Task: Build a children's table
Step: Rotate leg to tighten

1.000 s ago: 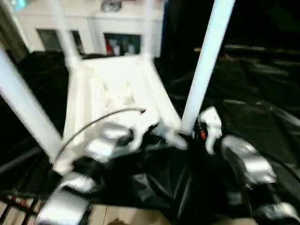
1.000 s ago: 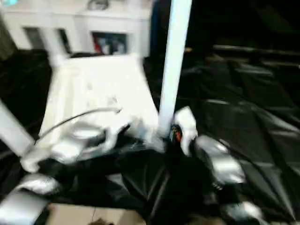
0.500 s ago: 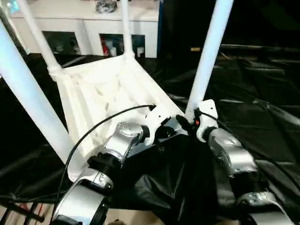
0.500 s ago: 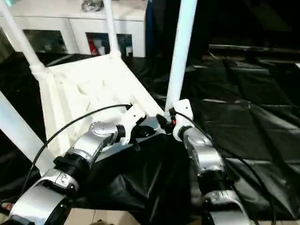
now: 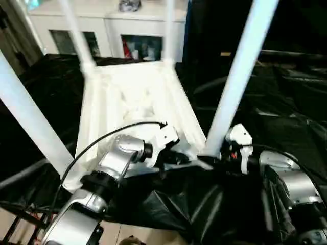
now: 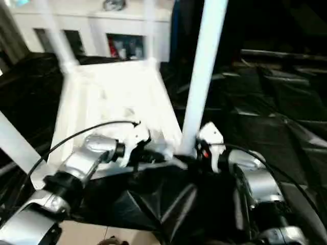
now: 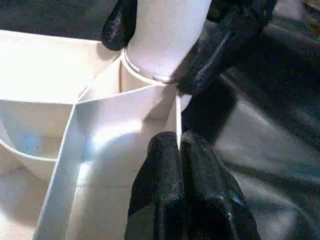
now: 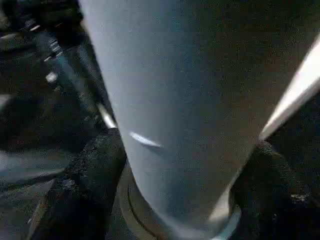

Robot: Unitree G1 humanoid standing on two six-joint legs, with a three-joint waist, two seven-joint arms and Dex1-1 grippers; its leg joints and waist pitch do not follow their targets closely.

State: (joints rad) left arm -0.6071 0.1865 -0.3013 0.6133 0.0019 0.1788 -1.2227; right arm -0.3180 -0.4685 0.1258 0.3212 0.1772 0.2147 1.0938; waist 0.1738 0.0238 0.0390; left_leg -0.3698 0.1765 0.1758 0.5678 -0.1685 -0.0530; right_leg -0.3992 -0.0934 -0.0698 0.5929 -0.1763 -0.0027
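Observation:
The children's table lies upside down on the black drape, its white ribbed tabletop point(image 5: 133, 97) facing up with four white legs standing in the corner sockets. My right gripper point(image 5: 220, 154) is at the foot of the near right leg point(image 5: 237, 81), open, one black finger point(image 8: 85, 185) on each side of the tube just above its socket. My left gripper point(image 7: 179, 142) is shut on the tabletop's thin rim wall point(image 7: 125, 105) right beside that same socket. The near left leg point(image 5: 25, 117) rises at the left edge.
Black drape point(image 5: 286, 117) covers the work table all round the tabletop, with folds to the right. A white cabinet point(image 5: 117, 25) stands behind the far legs. A strip of floor point(image 5: 15, 224) shows beyond the work table's near left edge.
The head view has swung and tilted. Both grippers stay at the near right corner. The right gripper's fingers have eased apart around the leg; the left keeps its hold on the rim.

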